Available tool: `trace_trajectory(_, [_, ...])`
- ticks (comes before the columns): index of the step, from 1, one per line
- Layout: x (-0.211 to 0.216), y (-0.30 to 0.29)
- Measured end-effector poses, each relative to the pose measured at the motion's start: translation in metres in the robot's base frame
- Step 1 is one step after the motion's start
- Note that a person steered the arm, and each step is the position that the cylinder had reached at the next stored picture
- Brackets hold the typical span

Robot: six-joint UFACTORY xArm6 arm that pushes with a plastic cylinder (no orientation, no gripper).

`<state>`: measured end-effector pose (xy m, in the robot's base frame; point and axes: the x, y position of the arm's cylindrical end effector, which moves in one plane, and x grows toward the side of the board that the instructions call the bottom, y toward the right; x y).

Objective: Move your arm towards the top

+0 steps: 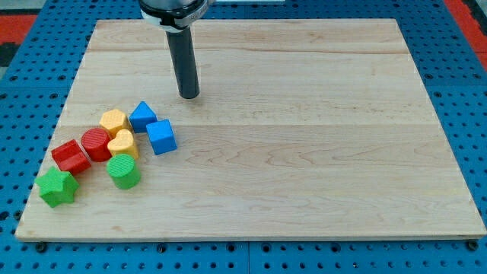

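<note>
My tip (189, 95) rests on the wooden board (304, 137), in the upper left-middle part of the view. It touches no block. A cluster of blocks lies below and to the left of it: a blue triangular block (141, 116), a blue cube (161, 137), a yellow hexagonal block (113, 121), a yellow heart block (122, 144), a red cylinder (96, 144), a red block (70, 157), a green cylinder (123, 170) and a green star block (57, 187). The blue cube is the nearest to my tip.
The board lies on a blue perforated table (30, 91). The arm's mount (173, 9) enters from the view's top edge. A red area (23, 23) shows in the top left corner.
</note>
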<state>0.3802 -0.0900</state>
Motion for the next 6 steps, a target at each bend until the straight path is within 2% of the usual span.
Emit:
trace_trajectory(5, [-0.008,-0.005])
trace_trajectory(6, [-0.041,-0.005])
